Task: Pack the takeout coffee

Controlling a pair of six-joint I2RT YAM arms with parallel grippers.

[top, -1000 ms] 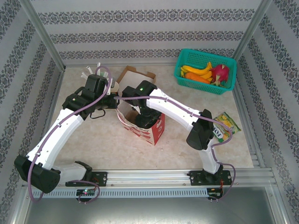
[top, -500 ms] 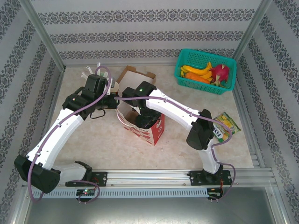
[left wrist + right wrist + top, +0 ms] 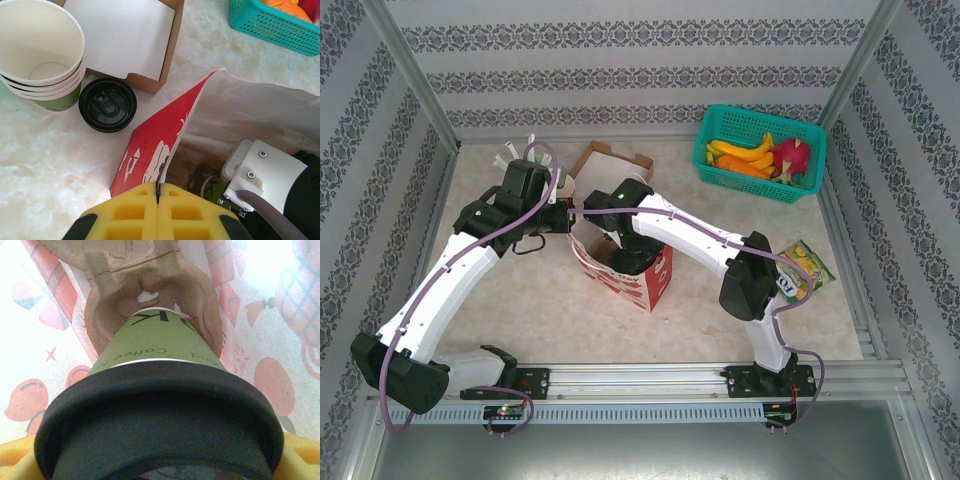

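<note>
top external view has a red-and-white paper bag (image 3: 650, 285) standing open on the tabletop (image 3: 540, 310) between the two arms, with the right arm bent down into its mouth. left wrist view puts the left pincer (image 3: 157, 192) at the bag's near rim, its yellow fingers pressed fully together with the edge of the bag pinched between them. right wrist view looks down inside the bag: the right pincer (image 3: 160, 460) stands wide, its yellow fingers (image 3: 15, 465) against either side of the black lid (image 3: 160, 425) of the takeout coffee (image 3: 160, 347), gripping it. the green cup is upright, its base still above a well of the brown pulp cup carrier (image 3: 200, 295) at the bottom of the bag. outside the bag, a loose black lid (image 3: 107, 104) lies flat on the tabletop, just beside a stack of empty paper cups (image 3: 42, 50) and in front of an open cardboard box (image 3: 125, 35). a teal basket (image 3: 760, 150) of fruit sits at the far right corner, and a snack packet (image 3: 805, 268) lies near the right arm's elbow.
</note>
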